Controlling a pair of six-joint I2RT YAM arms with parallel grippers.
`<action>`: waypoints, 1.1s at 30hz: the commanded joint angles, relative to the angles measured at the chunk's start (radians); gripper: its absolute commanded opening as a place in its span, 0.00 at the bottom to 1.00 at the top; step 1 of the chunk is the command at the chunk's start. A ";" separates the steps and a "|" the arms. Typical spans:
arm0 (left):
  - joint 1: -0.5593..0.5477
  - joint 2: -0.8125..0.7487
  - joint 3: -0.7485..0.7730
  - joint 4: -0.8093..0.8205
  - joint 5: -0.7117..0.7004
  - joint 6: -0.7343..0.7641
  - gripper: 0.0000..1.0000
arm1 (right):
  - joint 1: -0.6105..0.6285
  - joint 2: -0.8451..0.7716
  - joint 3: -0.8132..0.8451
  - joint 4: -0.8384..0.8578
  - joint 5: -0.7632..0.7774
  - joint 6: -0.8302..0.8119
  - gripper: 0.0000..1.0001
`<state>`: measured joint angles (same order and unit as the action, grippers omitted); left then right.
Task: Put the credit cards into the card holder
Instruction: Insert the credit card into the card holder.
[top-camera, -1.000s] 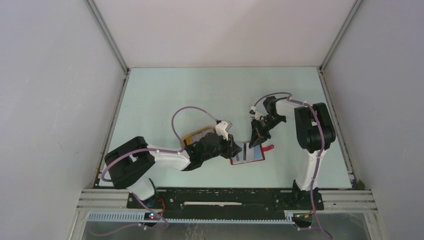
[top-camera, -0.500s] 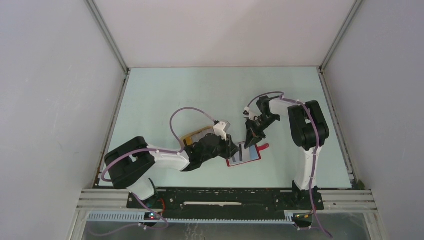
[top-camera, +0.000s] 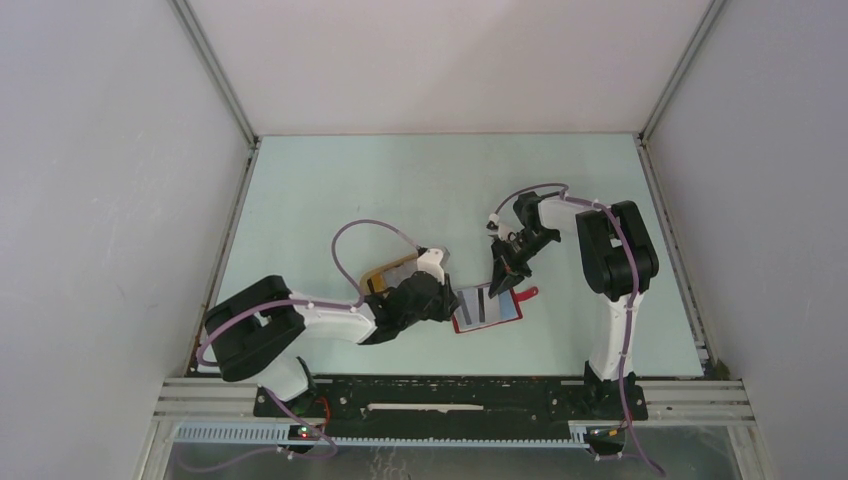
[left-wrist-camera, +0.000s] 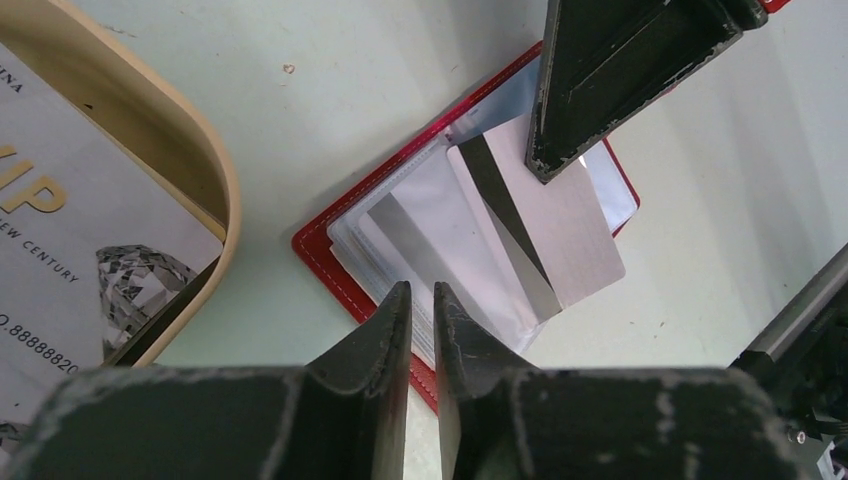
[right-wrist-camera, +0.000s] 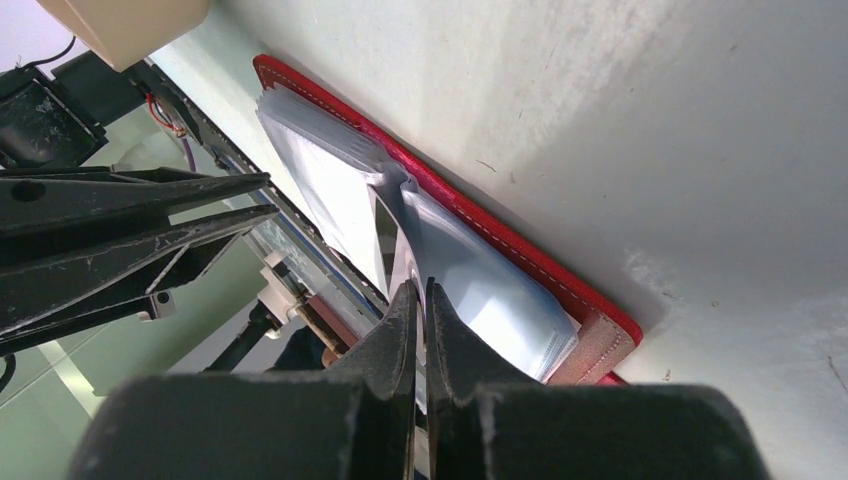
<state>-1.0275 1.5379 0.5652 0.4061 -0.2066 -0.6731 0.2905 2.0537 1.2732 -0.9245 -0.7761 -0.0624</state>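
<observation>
Left pincer (left-wrist-camera: 420, 290): drawn back off the left edge of the card holder (top-camera: 487, 309); narrowed to a slit, nothing gripped.
Right pincer (right-wrist-camera: 421, 285): clenched on a silver striped card (left-wrist-camera: 560, 230), brought down onto the open holder's inner pockets.
Card holder: spread open on the desk (top-camera: 400, 190) beside the beige tray (left-wrist-camera: 215, 170), where a VIP card (left-wrist-camera: 80, 250) is left.
Meaning: insertion is judged under way, though the holder is no longer steadied.
</observation>
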 joint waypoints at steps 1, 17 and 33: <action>-0.006 0.025 0.040 0.024 -0.007 0.003 0.18 | 0.015 0.023 0.016 0.035 0.084 -0.013 0.05; -0.006 0.109 0.070 -0.025 -0.031 0.003 0.10 | 0.036 0.020 0.016 0.017 0.105 -0.005 0.04; -0.007 0.076 0.066 -0.024 -0.012 0.004 0.13 | 0.053 0.031 0.016 0.065 0.069 0.009 0.12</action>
<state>-1.0275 1.6203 0.6064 0.4076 -0.2333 -0.6743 0.3225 2.0560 1.2839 -0.9222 -0.7624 -0.0544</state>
